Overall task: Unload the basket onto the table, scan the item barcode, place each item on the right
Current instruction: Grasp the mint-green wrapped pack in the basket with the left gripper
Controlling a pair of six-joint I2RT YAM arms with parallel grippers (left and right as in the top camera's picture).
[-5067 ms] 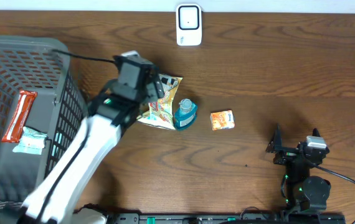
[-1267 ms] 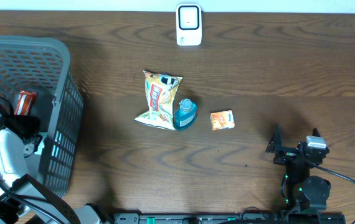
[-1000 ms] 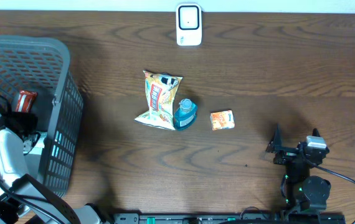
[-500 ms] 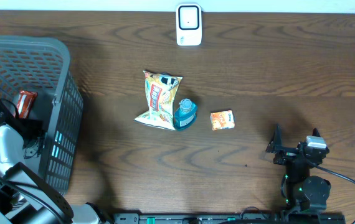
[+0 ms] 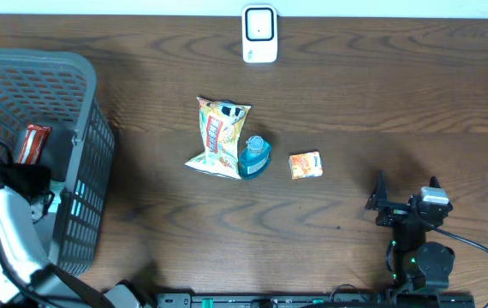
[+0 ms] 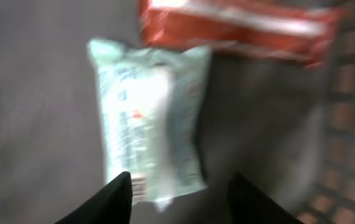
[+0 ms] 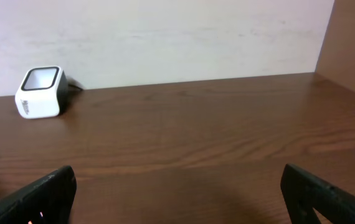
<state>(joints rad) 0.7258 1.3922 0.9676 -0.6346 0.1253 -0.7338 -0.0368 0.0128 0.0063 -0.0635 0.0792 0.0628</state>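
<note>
Left gripper (image 6: 182,202) is hovering, jaws apart and empty, over the pale green packet (image 6: 149,121) lying beside a red wrapper (image 6: 240,28) by the basket's (image 5: 80,67) right wall, likely binned as scanned.

Overhead downward, left wrist perhaps inside basket (image 5: 91,168)

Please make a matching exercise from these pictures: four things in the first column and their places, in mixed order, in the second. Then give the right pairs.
Things:
1. white scanner
2. blue bottle
3. red packet
4. orange packet

Places:
A. inside the grey basket
B. right beside the snack bag
C. at the far edge of the table
D. lying apart, right of the bottle

Pairs: 1-C, 2-B, 3-A, 4-D
</note>
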